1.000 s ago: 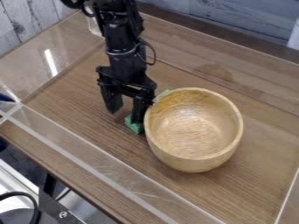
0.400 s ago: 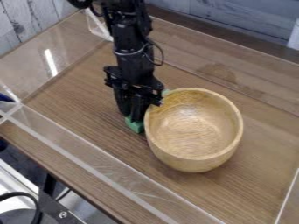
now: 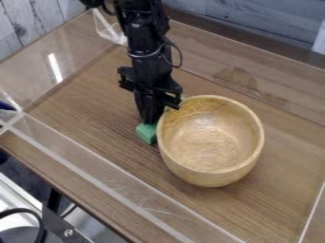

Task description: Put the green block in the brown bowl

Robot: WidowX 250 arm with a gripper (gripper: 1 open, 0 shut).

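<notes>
The round tan wooden bowl point(image 3: 211, 142) sits on the brown wooden table point(image 3: 76, 106). Just beside it, the small bright green block point(image 3: 147, 132) lies under the black robot claw point(image 3: 152, 114), which is shut; I cannot tell if it has hold of the block.

Wooden surface point(image 3: 74, 117), brown with visible plank grain, runs diagonally across view. Dark knot-like mark point(image 3: 233, 76) in wood beyond bowl. Brown bowl point(image 3: 211, 140) rests upright on surface, mouth up, pale tan, thick-rimmed, nothing visible inside. Green block point(image 3: 147, 133) lies just beside bowl, on side toward left of view, partly hidden by dark jaws above; whether block touches bowl, cannot tell. Clear, shiny strip point(image 3: 76, 159) runs along surface's near left edge, light glinting off it.
</notes>
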